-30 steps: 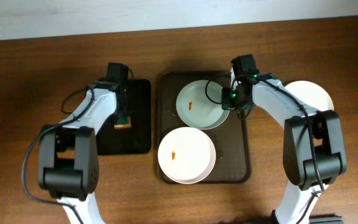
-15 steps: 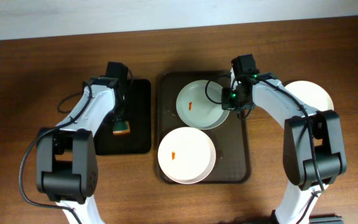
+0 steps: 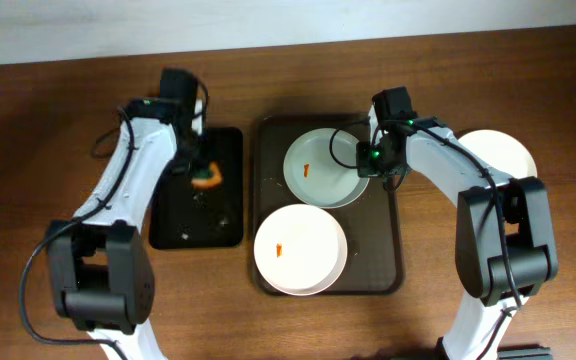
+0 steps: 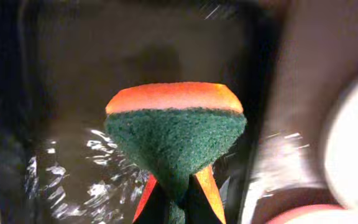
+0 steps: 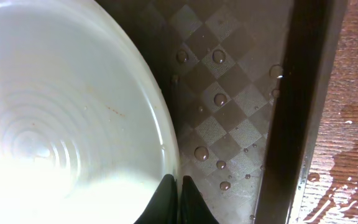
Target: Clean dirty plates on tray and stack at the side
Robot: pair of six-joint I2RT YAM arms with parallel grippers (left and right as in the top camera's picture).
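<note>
Overhead, the brown tray (image 3: 380, 250) holds two smeared plates (image 3: 300, 250); wrist views add droplets (image 5: 219, 99), right gripper (image 5: 178, 186) pinching the upper plate (image 5: 61, 124), left gripper (image 4: 173, 202) clamping a sponge (image 4: 176, 134).

Brown wood table (image 3: 28, 120) — pale strip (image 3: 88, 25) beyond.

Both arms have smooth white shells over their long links, broken by bulky black cylindrical joints. The largest black housings lie out past the near corners of the tray (image 3: 378, 245). The left arm (image 3: 133, 185), left of the tray, has a thin black cable (image 3: 38, 268) looping off its side. The right arm (image 3: 458, 165), right of the tray, carries a similar cable, and a small green light (image 3: 372, 155) glows on its black wrist block. The left claw (image 4: 174, 202) and right claw (image 5: 178, 198) both end in slim, dark, tapering fingers.
</note>
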